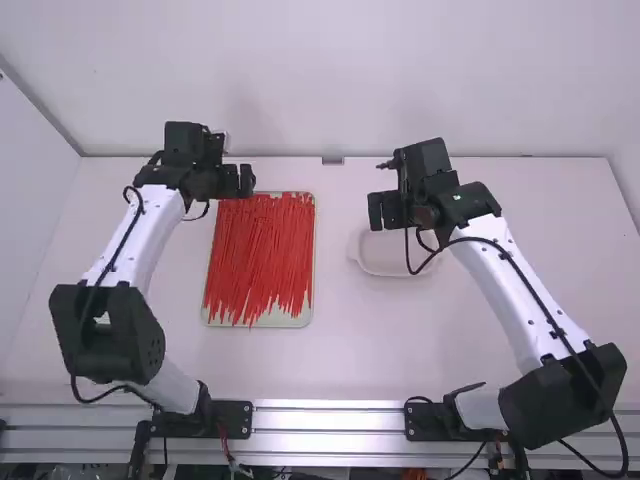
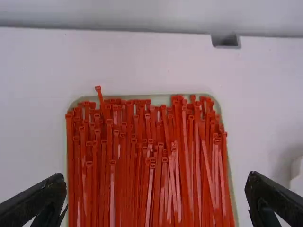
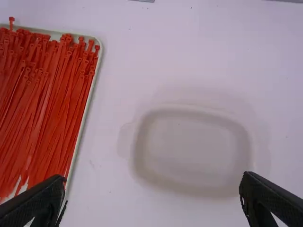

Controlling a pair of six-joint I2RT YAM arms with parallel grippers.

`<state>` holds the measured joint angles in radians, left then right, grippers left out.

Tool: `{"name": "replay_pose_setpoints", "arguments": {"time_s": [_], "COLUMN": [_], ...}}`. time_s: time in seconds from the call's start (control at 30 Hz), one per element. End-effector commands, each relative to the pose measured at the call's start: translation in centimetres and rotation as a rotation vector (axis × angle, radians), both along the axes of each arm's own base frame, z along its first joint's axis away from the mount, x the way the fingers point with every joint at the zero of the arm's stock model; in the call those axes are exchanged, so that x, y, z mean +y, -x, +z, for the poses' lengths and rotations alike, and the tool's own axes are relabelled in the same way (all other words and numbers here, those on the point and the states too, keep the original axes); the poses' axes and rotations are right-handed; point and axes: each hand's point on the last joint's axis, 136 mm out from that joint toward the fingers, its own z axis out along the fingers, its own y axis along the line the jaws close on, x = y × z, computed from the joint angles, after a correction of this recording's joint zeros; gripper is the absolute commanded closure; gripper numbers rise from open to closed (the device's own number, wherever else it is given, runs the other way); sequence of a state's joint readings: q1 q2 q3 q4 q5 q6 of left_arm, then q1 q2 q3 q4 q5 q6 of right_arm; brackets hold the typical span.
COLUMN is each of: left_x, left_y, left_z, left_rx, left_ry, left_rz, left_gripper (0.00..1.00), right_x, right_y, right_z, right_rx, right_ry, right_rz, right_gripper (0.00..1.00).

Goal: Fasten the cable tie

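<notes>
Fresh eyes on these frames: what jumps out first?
The dense pile of red cable ties on a flat tray, left of the white table's middle, with the open left gripper over its far end. Right of it sits an empty, shallow white container, the open right gripper by its far edge.

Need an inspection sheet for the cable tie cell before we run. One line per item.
Surface: white table, flat.
Job's things: red cable ties heaped on a tray; white container beside the tray, apart from it.
Clutter: nothing seen.
Grippers: left gripper open over the tray's far end; right gripper open over the container.
Cables: black cable along each arm; more below the table's front rail.
Surroundings: white walls; grey bracket at the table's far edge.
</notes>
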<state>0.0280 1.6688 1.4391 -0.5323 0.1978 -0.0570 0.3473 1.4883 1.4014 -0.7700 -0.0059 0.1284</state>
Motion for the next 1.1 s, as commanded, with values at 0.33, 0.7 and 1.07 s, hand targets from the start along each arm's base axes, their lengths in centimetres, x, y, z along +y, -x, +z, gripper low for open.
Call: {"name": "replay_pose_setpoints", "arguments": {"time_s": [0.33, 0.7, 1.07], "left_x": [-0.9, -0.9, -0.9], "left_y": [-1.9, -2.3, -1.9], "left_z": [-6.5, -9.4, -12.3], "left_rx": [0.128, 0.082, 0.039], "left_ry": [0.046, 0.045, 0.043], "left_rz": [-0.027, -0.027, -0.028], "left_gripper": [0.03, 0.09, 0.42], "right_x": [-0.2, -0.2, -0.2], "right_y": [0.2, 0.2, 0.4], "right_z": [1.3, 1.3, 1.1], "right_rx": [-0.025, -0.023, -0.010], "right_ry": [0.012, 0.010, -0.004], "right_rz": [0.016, 0.012, -0.006], "right_gripper": [0.02, 0.02, 0.02]}}
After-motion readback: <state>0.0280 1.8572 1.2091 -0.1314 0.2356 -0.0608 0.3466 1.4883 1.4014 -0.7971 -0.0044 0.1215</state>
